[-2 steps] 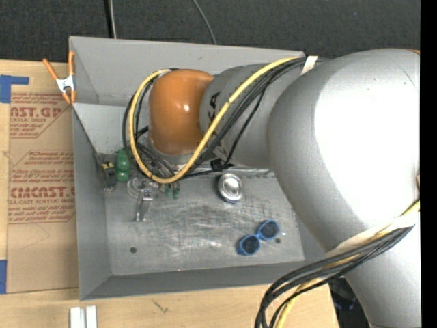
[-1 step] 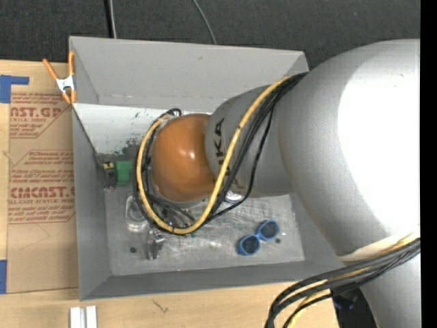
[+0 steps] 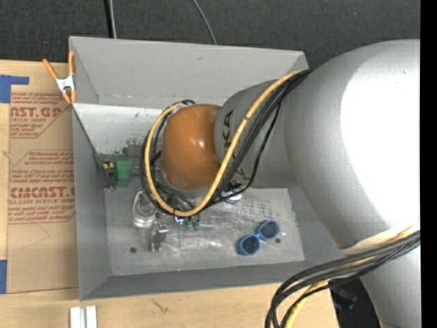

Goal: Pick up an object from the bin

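Big grey arm (image 3: pixel 355 149) hangs over the bin (image 3: pixel 95 251) beside a green block (image 3: pixel 123 171); can't tell if its pincer (image 3: pixel 153 223) is open.

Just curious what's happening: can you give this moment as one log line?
arm: down in bin, left half | green block: at left wall | blue rings: floor, right, apart from arm

arm (image 3: pixel 355 149) over bin (image 3: pixel 191 60); blue rings (image 3: pixel 258 238) bottom-right
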Action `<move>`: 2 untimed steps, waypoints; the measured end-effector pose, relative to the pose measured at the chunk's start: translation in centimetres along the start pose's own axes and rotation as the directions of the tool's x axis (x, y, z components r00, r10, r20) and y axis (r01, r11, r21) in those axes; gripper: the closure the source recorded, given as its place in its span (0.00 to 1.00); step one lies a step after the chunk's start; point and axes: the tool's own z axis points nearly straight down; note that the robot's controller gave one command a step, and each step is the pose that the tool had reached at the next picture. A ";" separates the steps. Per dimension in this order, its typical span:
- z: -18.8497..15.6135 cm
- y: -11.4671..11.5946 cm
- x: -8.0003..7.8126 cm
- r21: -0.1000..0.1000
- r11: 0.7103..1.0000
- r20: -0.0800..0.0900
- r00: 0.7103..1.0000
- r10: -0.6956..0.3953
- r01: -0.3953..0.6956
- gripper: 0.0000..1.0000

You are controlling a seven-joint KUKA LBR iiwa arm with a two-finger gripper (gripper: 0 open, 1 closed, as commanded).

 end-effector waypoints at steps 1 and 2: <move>-0.3 -0.2 -0.4 0.001 1.000 0.014 1.000 0.002 -0.002 1.00; 0.1 -0.3 0.3 0.006 1.000 -0.017 1.000 0.002 -0.001 0.00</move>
